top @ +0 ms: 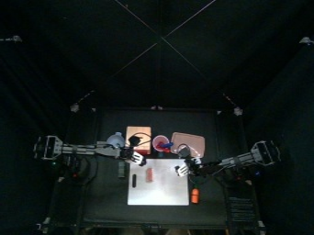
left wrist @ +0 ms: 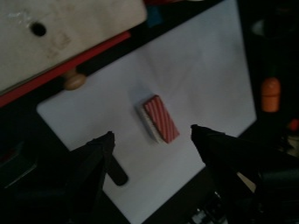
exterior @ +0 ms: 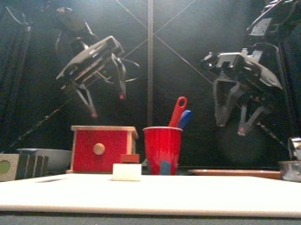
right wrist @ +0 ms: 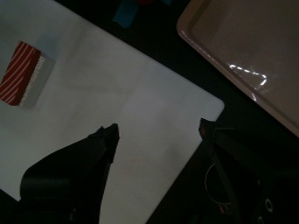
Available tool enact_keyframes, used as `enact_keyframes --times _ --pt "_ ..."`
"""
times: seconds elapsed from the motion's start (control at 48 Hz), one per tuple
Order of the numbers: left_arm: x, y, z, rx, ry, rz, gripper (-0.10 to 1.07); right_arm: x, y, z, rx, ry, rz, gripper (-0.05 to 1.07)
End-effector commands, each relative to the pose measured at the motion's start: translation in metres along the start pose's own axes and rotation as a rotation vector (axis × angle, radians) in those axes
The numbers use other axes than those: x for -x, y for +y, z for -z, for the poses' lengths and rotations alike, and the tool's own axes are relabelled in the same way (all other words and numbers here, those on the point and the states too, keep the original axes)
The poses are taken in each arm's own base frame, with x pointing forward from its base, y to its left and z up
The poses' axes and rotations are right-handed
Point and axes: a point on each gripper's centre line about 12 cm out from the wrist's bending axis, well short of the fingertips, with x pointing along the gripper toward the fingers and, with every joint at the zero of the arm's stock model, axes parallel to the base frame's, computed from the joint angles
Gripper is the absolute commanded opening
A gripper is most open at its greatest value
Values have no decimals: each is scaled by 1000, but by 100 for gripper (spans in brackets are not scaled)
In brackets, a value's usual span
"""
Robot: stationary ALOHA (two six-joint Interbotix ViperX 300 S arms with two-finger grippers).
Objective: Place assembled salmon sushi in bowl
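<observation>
Sushi: the assembled salmon sushi [left wrist: 160, 120], a small oblong with red-and-white stripes on top over a white base, lies flat on the white board [left wrist: 216, 83], nothing touching it; also seen from the right wrist [right wrist: 24, 74] and at table height [exterior: 127, 168].
Board: it covers the front part of the desk [top: 110, 197] and reads as a pale slab at table height [exterior: 153, 195]; from above the sushi sits near its left edge [top: 140, 173].
Behind the board: a red wooden box [exterior: 102, 148] with a pale round knob, just beside it a red cup [exterior: 163, 150] holding a red and a blue utensil, and a pinkish tray [right wrist: 251, 61] toward the right.
Orange item: a small orange piece [left wrist: 270, 88] rests near the board's edge, well apart from the sushi.
In the way: nothing lies between the sushi and either claw.
Left claw: the left claw [left wrist: 152, 144] hangs above the sushi, jaws spread fully wide to either side of it, holding nothing.
Right claw: the right claw [right wrist: 158, 140] hovers over the board's corner near the tray, jaws parted, empty.
</observation>
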Motion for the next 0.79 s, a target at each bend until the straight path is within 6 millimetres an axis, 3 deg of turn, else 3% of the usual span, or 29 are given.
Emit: enact_keyframes --times 0.0,0.167,0.5,0.771 --pt "-5 -10 6 12 3 0 101 4 2 -2 -7 -7 -16 102" --pt "-28 -25 20 4 20 -18 101 1 2 -1 -3 -3 -7 102" --pt "-66 -55 22 -6 40 -68 101 -1 -1 2 2 4 2 102" --pt "-81 -58 21 -12 50 -163 99 -1 -2 3 5 5 5 102"
